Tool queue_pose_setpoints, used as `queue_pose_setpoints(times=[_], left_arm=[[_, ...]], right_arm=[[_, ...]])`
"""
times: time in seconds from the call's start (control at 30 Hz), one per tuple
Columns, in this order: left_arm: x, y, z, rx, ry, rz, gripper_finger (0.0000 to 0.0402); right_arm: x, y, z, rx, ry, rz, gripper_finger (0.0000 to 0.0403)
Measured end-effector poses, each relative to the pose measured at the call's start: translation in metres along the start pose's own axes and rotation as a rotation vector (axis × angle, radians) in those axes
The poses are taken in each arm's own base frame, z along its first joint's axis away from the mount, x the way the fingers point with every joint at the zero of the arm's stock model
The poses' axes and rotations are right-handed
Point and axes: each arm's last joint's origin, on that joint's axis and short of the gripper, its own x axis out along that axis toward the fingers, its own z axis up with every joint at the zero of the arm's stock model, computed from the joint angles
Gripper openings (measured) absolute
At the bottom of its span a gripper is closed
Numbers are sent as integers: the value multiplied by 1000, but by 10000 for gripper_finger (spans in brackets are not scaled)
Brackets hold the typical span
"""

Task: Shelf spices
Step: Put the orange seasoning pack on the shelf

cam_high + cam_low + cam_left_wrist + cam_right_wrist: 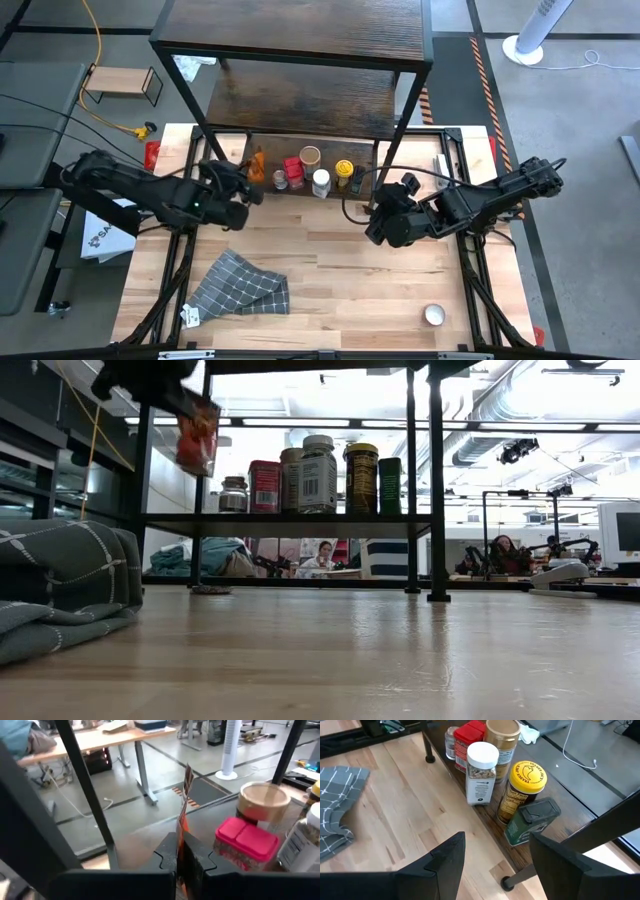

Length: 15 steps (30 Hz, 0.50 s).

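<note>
The shelf point(300, 95) of dark boards on a black frame stands at the table's far side. Several spices stand on its lowest board: a small jar point(451, 740), a red tin point(470, 737), a tan-lidded jar point(502, 735), a white-lidded jar point(481, 772), a yellow-lidded jar point(525, 785) and a green tin point(532, 820). My left gripper point(250, 185) is at the board's left end, shut on an orange packet point(257, 165). My right gripper point(495, 855) hangs open in front of the board's right end, empty. My left gripper pinches the orange packet between its two fingers point(167, 857), at the packet's end point(181, 837) nearest the wrist. The fingers come nearly level from the table's left. The thin packet sticks out edge-on beyond the fingertips, lifted clear above the lowest board point(290, 518).
A grey checked cloth point(240, 285) lies crumpled on the table near the front left. A small round tin point(434, 315) sits at the front right. The shelf's black posts point(205, 130) stand close to both grippers. A small light-wood stand point(122, 82) is off the table, far left.
</note>
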Motion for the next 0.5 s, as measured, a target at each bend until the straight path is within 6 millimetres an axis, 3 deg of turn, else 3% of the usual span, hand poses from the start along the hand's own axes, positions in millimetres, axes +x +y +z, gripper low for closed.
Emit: queue_pose_setpoints(times=[0.23, 0.5], left_arm=[[-3, 13, 13, 54, -10, 3, 0], [11, 5, -9, 186, 57, 119, 0]], right_arm=[[1, -1, 0, 0, -1, -8, 216], [1, -1, 0, -4, 0, -12, 216]])
